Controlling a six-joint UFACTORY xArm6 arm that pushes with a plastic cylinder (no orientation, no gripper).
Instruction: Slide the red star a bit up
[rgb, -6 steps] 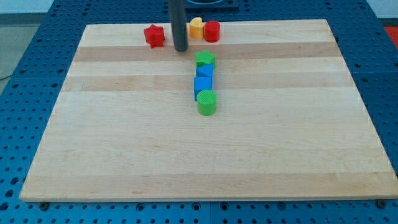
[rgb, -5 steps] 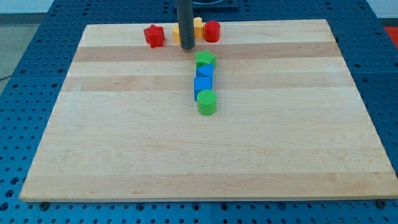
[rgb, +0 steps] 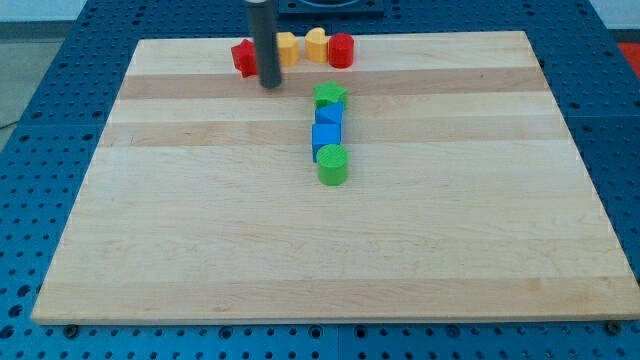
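Observation:
The red star lies near the top edge of the wooden board, left of centre. The dark rod partly covers its right side. My tip rests on the board just below and to the right of the red star, close to it; I cannot tell if it touches.
To the right of the star along the top edge lie a yellow block, a yellow heart-like block and a red cylinder. Below them runs a column: a green star, two blue blocks and a green cylinder.
My tip has moved left, from beside the yellow blocks to just below-right of the red star. The blocks have not visibly moved.

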